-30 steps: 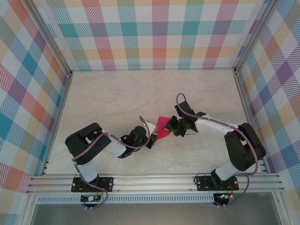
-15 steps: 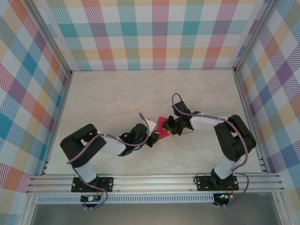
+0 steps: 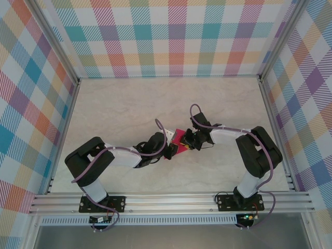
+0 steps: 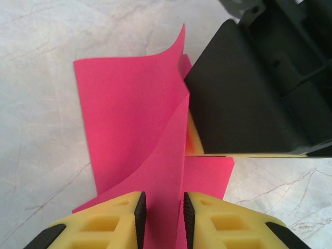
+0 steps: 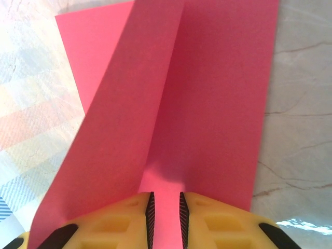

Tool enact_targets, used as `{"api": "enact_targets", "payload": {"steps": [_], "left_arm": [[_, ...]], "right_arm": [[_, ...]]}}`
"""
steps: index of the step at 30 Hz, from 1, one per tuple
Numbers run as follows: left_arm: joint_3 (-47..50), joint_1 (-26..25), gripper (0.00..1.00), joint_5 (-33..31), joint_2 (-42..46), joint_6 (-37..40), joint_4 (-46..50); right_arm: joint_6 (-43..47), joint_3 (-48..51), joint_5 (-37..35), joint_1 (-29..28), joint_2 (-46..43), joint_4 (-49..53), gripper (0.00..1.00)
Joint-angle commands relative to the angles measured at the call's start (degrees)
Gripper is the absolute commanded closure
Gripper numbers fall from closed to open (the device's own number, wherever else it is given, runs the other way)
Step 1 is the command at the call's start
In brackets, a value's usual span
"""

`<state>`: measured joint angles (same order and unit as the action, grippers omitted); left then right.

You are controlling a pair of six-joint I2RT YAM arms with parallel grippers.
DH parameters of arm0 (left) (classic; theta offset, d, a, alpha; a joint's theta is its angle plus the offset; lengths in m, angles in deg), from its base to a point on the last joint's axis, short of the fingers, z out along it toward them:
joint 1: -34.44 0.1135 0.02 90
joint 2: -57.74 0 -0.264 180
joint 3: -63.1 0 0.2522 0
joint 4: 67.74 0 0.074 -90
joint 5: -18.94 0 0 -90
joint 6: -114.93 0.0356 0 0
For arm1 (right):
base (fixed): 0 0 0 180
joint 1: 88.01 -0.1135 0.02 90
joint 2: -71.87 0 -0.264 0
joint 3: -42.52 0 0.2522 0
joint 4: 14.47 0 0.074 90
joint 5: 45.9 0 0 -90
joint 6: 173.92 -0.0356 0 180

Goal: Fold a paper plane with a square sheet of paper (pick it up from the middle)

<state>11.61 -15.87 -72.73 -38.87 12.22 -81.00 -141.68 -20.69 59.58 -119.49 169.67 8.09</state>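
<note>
Magenta-pink square sheet of paper [image 4: 129, 114], raised ridge running left to right between left gripper [image 4: 162, 215] and right gripper [image 5: 165, 207], both narrowly astride it, clamping indeterminable.

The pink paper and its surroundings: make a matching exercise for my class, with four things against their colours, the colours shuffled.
Things:
1. paper
2. left fingers
3. table
4. back wall

Colours:
A. yellow
B. multicoloured check
C. magenta pink
D. pale marble

Pairs: 1-C, 2-A, 3-D, 4-B
</note>
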Motion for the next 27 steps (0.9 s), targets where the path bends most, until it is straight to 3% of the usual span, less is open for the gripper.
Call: {"api": "enact_targets", "payload": {"steps": [1,27], "left_arm": [[-0.9,-0.9,0.71,-0.7,-0.6,-2.1,1.7],[-1.8,-0.9,0.78,2.8,-1.9,-8.4,2.5]], "right_arm": [[0.4,0.8,-0.4,0.3,0.2,-0.9,0.78],[-1.6,3.6,-0.5,1.3,-0.2,-3.2,0.79]]}}
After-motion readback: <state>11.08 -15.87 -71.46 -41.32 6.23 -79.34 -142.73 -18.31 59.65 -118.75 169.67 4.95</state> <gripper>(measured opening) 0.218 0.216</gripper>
